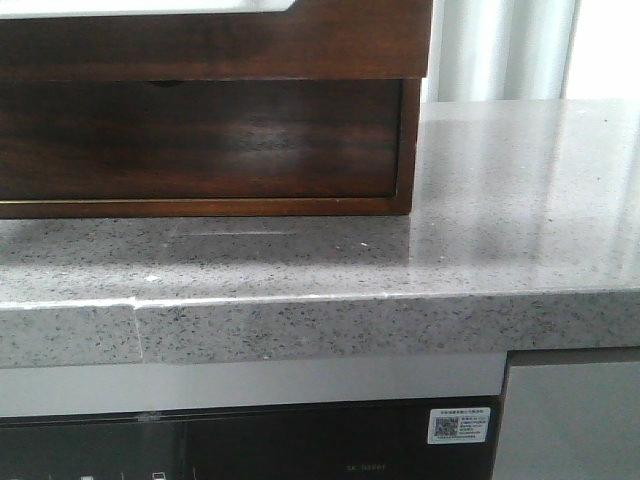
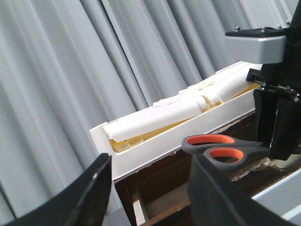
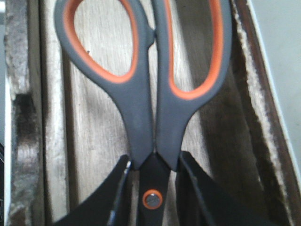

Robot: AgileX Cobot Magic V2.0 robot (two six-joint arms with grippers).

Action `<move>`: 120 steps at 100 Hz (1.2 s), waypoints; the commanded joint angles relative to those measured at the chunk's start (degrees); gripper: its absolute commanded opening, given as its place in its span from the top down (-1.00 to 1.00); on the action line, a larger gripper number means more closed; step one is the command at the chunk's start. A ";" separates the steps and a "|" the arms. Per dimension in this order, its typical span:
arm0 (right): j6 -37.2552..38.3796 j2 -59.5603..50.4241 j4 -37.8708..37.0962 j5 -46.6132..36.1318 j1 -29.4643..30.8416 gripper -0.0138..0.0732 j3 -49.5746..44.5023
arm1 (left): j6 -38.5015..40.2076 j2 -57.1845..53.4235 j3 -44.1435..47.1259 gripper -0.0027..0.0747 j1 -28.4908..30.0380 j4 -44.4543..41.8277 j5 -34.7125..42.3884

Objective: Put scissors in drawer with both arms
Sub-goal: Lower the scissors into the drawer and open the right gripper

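Your front cam only gets the drawer point(image 1: 200, 138) front, flush in its cabinet point(image 1: 215, 40) on the speckled counter point(image 1: 500, 200); no arms there. Right wrist shows the right gripper point(image 3: 153, 176) clamped on the scissors point(image 3: 146, 84) near the pivot, loops pointing away from it, over wood slats. Left gripper point(image 2: 150, 188) fingers are spread apart, holding nothing, with a white tray point(image 2: 188, 127) and grey curtain point(image 2: 70, 70) behind.

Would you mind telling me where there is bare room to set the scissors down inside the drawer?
The right tool holds the scissors by the pivot over the drawer. Its pale wooden floor shows bare under the loops, bordered by the dark wall on one side and a lighter rail on the other. The countertop beside the cabinet is also bare. Crowding is only around the tool itself.
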State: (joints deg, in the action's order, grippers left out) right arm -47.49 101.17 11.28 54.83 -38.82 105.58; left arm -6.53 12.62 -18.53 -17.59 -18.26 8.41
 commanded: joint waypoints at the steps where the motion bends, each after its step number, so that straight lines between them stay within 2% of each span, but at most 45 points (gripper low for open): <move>1: -0.53 -2.48 -0.18 -3.90 0.20 0.19 1.65 | 0.57 0.48 -2.13 0.09 0.25 0.93 3.60; 40: 0.54 -2.88 -0.18 -3.90 0.20 0.18 1.65 | 0.57 0.48 -2.13 0.09 0.25 0.93 3.60; 50: 2.87 -4.29 -0.06 -4.64 0.20 0.44 1.65 | 0.57 0.48 -2.13 0.09 0.25 0.93 4.17; 63: 3.35 -6.99 2.10 -5.36 0.20 0.94 1.65 | 0.57 0.48 -2.13 0.10 0.25 0.93 5.08; 75: 3.60 -9.93 5.46 -5.90 0.20 0.96 1.65 | 0.57 0.48 -2.13 0.26 0.25 1.04 4.51; 101: 8.34 -16.34 6.69 -2.68 0.20 0.95 1.65 | 0.57 0.36 -2.13 0.92 0.25 1.16 3.20; 112: 9.01 -19.33 6.69 -0.50 0.20 0.95 1.54 | 0.86 0.36 -2.13 0.92 0.25 1.86 2.54; 120: 9.01 -21.58 6.69 0.69 0.20 0.95 1.32 | 0.86 -0.08 -2.13 0.92 0.25 6.17 0.98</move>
State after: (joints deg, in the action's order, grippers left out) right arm -38.93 84.09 16.73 57.29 -38.84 105.58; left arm -6.43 12.50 -18.53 -17.59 -16.84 7.50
